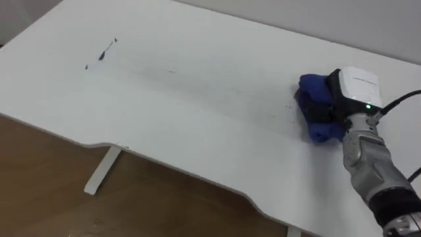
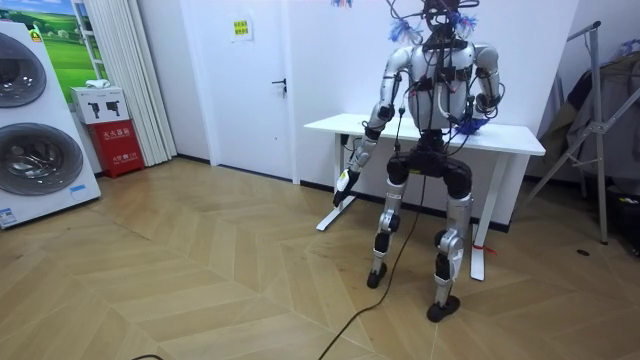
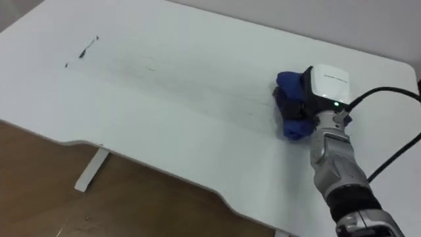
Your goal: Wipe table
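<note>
White desk (image 1: 197, 112) before me carries dark marks (image 1: 102, 56); my right hand (image 1: 352, 89) grips a bunched blue cloth (image 1: 312, 85) on it.

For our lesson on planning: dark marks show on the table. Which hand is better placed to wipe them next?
Right. The right hand rests on the blue cloth on the table; the left hand hangs beside the table, though the marks lie far leftward.
</note>
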You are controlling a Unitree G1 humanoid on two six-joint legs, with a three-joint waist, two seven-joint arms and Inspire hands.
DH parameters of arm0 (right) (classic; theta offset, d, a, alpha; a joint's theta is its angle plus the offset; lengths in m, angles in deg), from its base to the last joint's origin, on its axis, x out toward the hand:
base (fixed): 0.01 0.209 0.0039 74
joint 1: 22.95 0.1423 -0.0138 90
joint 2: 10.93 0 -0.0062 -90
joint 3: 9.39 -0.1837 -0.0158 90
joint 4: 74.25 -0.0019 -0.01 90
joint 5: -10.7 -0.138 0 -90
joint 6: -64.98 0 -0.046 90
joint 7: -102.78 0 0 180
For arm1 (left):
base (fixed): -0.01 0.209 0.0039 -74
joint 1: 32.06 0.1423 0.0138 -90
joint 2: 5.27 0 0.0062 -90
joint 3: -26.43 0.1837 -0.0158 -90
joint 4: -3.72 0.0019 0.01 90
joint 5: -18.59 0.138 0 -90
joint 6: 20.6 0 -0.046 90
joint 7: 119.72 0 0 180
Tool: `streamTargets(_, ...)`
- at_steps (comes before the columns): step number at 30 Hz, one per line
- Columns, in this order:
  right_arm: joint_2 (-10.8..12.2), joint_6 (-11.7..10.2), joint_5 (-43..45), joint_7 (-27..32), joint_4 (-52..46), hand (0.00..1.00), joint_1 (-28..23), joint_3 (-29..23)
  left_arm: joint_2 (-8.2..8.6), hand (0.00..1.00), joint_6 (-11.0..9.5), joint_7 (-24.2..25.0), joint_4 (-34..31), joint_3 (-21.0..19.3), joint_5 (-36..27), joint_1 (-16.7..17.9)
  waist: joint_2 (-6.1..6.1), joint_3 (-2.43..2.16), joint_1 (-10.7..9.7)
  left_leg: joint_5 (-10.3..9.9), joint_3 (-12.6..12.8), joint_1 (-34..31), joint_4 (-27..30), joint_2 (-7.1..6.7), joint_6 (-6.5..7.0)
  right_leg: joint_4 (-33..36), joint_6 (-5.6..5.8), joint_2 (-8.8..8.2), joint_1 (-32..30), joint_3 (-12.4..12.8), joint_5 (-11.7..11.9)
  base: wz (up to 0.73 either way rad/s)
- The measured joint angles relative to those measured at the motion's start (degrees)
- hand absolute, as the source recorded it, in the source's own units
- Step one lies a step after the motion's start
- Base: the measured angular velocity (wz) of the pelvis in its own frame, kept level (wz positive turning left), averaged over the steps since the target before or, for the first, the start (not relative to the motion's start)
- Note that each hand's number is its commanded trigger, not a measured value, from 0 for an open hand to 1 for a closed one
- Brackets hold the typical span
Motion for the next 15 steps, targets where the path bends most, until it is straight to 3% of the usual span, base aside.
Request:
streamTargets(3, 0.0, -1.8, -3.5, 2.2, 1.4, 1.0, -1.9, -0.3, -0.27, 0.0, 0.0, 0.0, -0.1, 0.1, 0.0, -0.2, 0.88, 0.1, -2.7, 0.0, -0.1, 1.5, -0.3, -0.13, 0.0, -0.8, 0.12, -0.01, 2.8, -1.6, -0.1, 0.25)
streamTargets(4, 0.0, -2.3, -3.8, 2.6, 1.1, 1.0, -3.1, -1.0, -0.35, 0.0, -0.1, 0.0, -0.3, 0.1, 0.0, -0.6, 0.68, -0.45, -3.0, 0.0, -0.1, 1.8, -0.7, -0.11, 0.0, -0.8, 0.23, 0.0, 2.9, -1.7, -0.1, 0.04)
streamTargets(6, 0.0, -3.0, -3.8, 2.5, 0.4, 1.0, -4.2, -2.2, -0.29, 0.0, -0.5, 0.1, -1.0, 0.2, 0.0, -0.8, 1.13, -0.65, -4.2, 0.0, -0.1, 2.3, -0.7, -0.15, 0.0, -0.8, 0.23, -0.01, 3.3, -1.7, -0.1, -0.02)
streamTargets(7, 0.0, -3.0, -4.0, 2.7, 0.3, 0.63, -5.3, -2.5, -0.37, 0.0, -0.6, 0.1, -1.6, 0.2, 0.0, -0.8, 1.4, -0.64, -4.4, 0.0, 0.1, 3.1, -1.0, -0.14, 0.0, -0.8, 0.24, -0.01, 3.8, -1.6, -0.1, -0.09)
streamTargets(8, 0.0, -3.0, -4.1, 2.8, -0.1, 0.42, -6.2, -2.7, -0.37, 0.0, -0.9, 0.1, -1.9, 0.2, 0.0, -0.8, 1.51, -0.85, -4.7, 0.0, 0.4, 3.8, -1.3, -0.13, 0.0, -0.8, 0.28, -0.02, 4.2, -1.4, -0.2, -0.11)
streamTargets(9, 0.0, -3.0, -4.1, 2.5, -0.3, 0.01, -6.4, -2.7, -0.36, 0.0, -1.2, 0.1, -2.0, 0.2, 0.0, -0.8, 1.5, -0.96, -4.8, 0.0, 0.5, 3.9, -1.4, -0.12, 0.0, -0.8, 0.37, -0.05, 4.2, -1.3, -0.2, -0.1)
streamTargets(15, 0.3, -2.1, -2.9, -0.3, -0.2, 0.0, -6.4, -2.4, 0.51, 0.0, -1.8, 0.1, -2.0, 0.4, -0.4, -1.5, 1.68, -0.71, -5.5, 0.0, 1.5, 6.0, -2.1, -0.09, -0.02, -0.8, 0.49, -0.04, 5.0, 0.4, -0.3, -0.16)
